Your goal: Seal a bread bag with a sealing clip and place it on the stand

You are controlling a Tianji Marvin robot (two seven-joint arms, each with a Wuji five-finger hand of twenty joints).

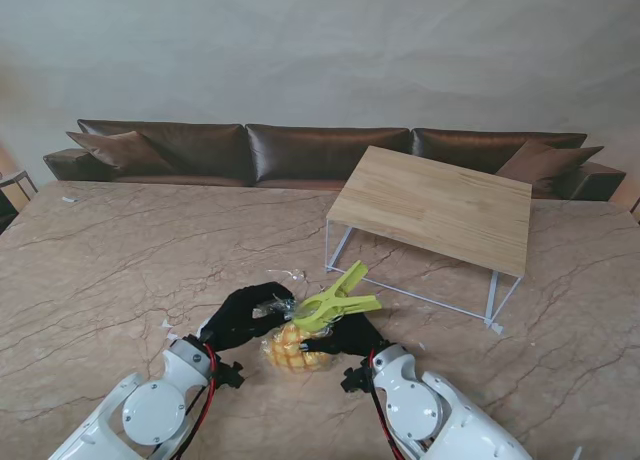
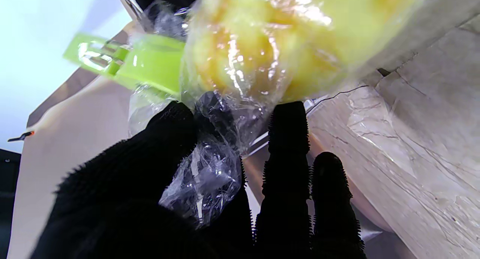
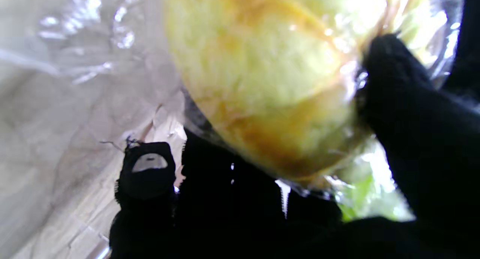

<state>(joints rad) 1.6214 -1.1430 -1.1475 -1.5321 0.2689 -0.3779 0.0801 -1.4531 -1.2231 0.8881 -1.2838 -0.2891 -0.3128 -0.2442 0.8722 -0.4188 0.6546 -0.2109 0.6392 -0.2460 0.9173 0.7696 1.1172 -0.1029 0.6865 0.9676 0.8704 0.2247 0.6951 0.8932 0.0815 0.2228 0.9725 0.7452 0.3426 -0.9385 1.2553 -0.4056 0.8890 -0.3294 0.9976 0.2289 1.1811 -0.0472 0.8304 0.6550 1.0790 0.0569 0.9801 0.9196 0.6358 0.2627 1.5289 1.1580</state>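
A clear bread bag (image 1: 290, 348) with a yellow crosshatched bun inside is held just over the marble table, between my two black-gloved hands. My left hand (image 1: 243, 315) is opening around the bag's twisted neck (image 2: 210, 169). A lime-green sealing clip (image 1: 338, 298) sits clamped on that neck beside the bun (image 2: 270, 45); the clip (image 2: 150, 62) shows beyond my left fingers. My right hand (image 1: 352, 335) is shut on the bag from the right, its fingers (image 3: 405, 112) pressed against the bun (image 3: 270, 82). The stand (image 1: 432, 208), a light wooden top on white wire legs, is farther from me to the right.
A brown leather sofa (image 1: 310, 150) with cushions runs along the table's far edge. Small scraps of clear plastic (image 1: 290, 274) lie on the marble table (image 1: 110, 270) just beyond the hands. A dark chair (image 1: 12, 195) stands at the far left.
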